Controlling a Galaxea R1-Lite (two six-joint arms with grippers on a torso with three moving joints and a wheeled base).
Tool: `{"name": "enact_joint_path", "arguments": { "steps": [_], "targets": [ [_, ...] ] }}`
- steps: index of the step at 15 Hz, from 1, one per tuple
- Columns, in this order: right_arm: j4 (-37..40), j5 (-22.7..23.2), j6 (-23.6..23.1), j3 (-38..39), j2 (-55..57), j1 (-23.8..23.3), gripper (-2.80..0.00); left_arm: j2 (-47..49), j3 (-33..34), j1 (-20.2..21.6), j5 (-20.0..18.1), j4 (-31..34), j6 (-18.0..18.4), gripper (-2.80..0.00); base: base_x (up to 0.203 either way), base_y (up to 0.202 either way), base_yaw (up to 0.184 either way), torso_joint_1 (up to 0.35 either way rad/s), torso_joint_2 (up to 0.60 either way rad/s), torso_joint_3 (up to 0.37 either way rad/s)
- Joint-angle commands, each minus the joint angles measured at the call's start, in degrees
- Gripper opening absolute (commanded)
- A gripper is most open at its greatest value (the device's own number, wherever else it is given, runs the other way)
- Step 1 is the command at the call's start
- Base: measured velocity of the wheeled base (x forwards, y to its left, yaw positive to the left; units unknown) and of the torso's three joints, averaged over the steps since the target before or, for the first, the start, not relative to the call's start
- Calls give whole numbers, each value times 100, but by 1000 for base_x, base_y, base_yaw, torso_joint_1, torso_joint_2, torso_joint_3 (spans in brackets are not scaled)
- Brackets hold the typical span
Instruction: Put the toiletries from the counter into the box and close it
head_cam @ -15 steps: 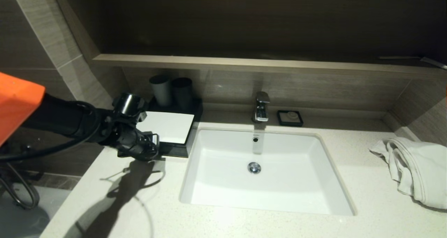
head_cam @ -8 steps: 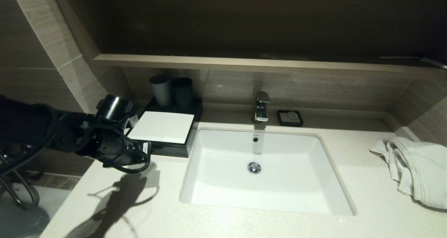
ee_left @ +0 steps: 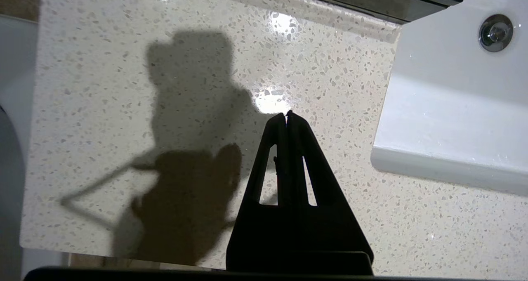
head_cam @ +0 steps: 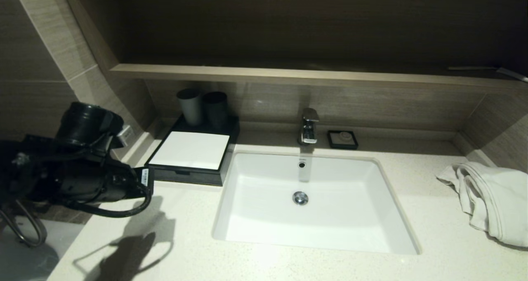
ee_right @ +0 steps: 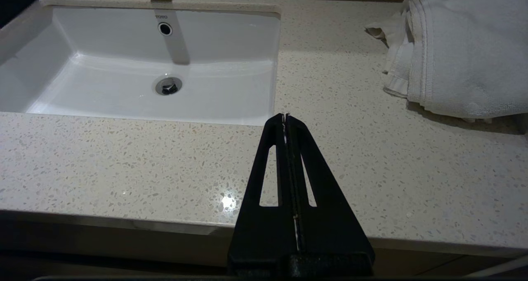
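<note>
Sitting against the back wall at the far-left corner of the counter (head_cam: 198, 248), the box (head_cam: 190, 151) shows its flat white top panel, and its black drawer front with the small notch looks pushed in flush, facing the counter's front edge. Its long axis runs roughly from the wall toward that front edge. No sachets or packets show anywhere on the speckled stone in any view, so the toiletries are presumably inside and the job looks finished, or close to it.

From the box, the left gripper (ee_left: 287, 115) lies off toward the counter's left front, well apart from the drawer front and poised above bare stone, with its shadow cast beneath it. Its two fingers are pressed together at the tips and carry nothing. This arm is the nearer one to the box by far.

Further out, the right gripper (ee_right: 285, 116) hangs over the counter's front edge between the sink basin (head_cam: 309, 198) and the white towel (head_cam: 491, 198), fingers likewise pressed together and empty, seemingly parked.
</note>
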Motion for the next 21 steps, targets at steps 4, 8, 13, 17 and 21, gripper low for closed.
{"name": "enact_joint_path", "arguments": {
  "steps": [4, 8, 13, 17, 21],
  "targets": [
    [-1, 2, 0, 0, 0, 0, -280, -1028, 569, 436, 503, -113, 584, -280, 0, 0, 0, 0, 0, 0],
    [-1, 2, -9, 0, 0, 0, -280, -1864, 1310, 964, 523, -579, 920, -280, 0, 0, 0, 0, 0, 0],
    [-1, 2, 0, 0, 0, 0, -280, -2959, 1750, 998, 548, -930, 996, -280, 0, 0, 0, 0, 0, 0],
    [-1, 2, 0, 0, 0, 0, -280, -4007, 2137, 1003, 933, -951, 1179, -280, 0, 0, 0, 0, 0, 0],
    [-1, 2, 0, 0, 0, 0, -280, -5405, 2708, 997, 987, -947, 1614, -280, 0, 0, 0, 0, 0, 0]
  ]
}}
